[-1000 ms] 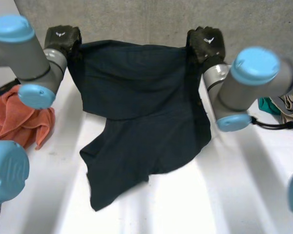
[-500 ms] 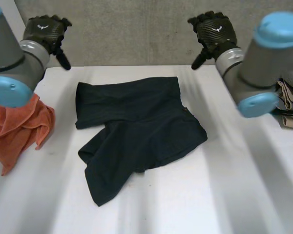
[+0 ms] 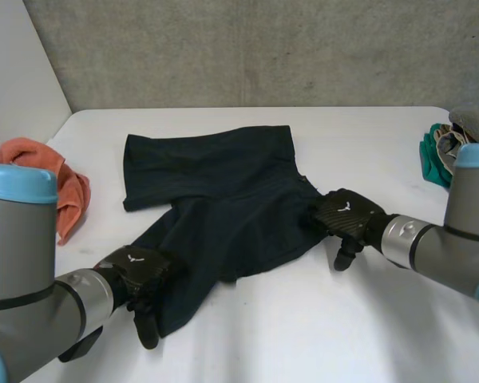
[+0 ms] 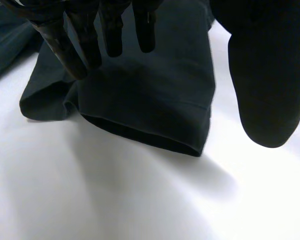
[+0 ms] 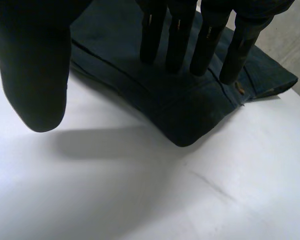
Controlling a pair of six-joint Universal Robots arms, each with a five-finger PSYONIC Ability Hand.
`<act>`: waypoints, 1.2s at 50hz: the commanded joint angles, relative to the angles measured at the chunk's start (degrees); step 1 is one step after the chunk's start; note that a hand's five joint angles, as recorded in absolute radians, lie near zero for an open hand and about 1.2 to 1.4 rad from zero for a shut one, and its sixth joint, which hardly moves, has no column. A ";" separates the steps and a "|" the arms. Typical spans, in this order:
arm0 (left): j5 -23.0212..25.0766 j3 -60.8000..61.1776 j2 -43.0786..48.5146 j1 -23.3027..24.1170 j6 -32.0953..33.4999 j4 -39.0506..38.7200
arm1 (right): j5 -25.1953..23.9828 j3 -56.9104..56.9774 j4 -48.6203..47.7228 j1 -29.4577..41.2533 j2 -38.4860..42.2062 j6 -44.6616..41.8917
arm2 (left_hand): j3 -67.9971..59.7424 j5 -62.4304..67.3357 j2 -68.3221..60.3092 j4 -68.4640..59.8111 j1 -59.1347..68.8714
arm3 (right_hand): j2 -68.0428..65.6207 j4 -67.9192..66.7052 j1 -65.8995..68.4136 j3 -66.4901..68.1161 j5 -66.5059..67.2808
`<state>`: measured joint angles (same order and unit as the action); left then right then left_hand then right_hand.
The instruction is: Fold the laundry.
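Dark navy shorts (image 3: 215, 187) lie spread on the white table (image 3: 319, 319), waistband toward the right and one leg reaching to the near left. My left hand (image 3: 136, 273) is at that near leg's hem (image 4: 150, 135); its fingers (image 4: 110, 30) hover straight over the cloth with the thumb apart, so it is open. My right hand (image 3: 347, 217) is at the right corner of the shorts (image 5: 190, 110). Its fingers (image 5: 210, 45) stand straight above the cloth and the thumb (image 5: 35, 75) is out over bare table, open, holding nothing.
A crumpled orange towel (image 3: 52, 171) lies at the table's left edge. A pile of teal and beige clothes (image 3: 443, 148) sits at the far right. A grey wall (image 3: 263, 48) stands behind the table.
Both hands let go of the shorts, which they had held up at the back, and the shorts dropped flat. The hands then came down to the near leg hem and the right corner.
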<state>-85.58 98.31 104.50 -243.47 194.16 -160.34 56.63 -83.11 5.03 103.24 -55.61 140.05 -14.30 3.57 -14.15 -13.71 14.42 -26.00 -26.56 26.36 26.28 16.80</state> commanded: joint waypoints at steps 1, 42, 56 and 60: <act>-3.01 -2.94 4.74 2.03 -0.28 -2.79 | 1.02 0.58 -12.66 2.23 4.80 4.26 | 4.30 -3.57 4.15 3.71 -4.42 | -4.02 -3.45 3.66 3.74 3.22; -7.77 -2.69 -3.42 7.75 16.77 0.18 | 11.67 -11.01 35.13 -6.29 -18.91 -23.66 | -65.70 66.43 -65.85 -66.29 65.58 | -54.00 -53.44 53.64 53.72 53.20; -4.60 -16.36 4.81 2.39 16.34 -1.98 | 11.83 1.34 22.16 0.11 -14.28 -5.01 | -65.70 66.43 -65.85 -66.29 65.58 | -54.00 -53.44 53.64 53.72 53.20; -5.21 -29.00 12.54 1.25 15.37 -4.54 | 15.86 9.86 15.03 1.96 -8.14 2.75 | -65.70 66.43 -65.85 -66.29 65.58 | -54.00 -53.44 53.64 53.72 53.20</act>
<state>-90.19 85.28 107.41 -239.98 210.78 -160.11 68.22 -85.19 29.86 102.43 -71.54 130.25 -68.05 58.00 -68.72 -68.48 65.63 -67.45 -68.64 64.22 68.07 58.37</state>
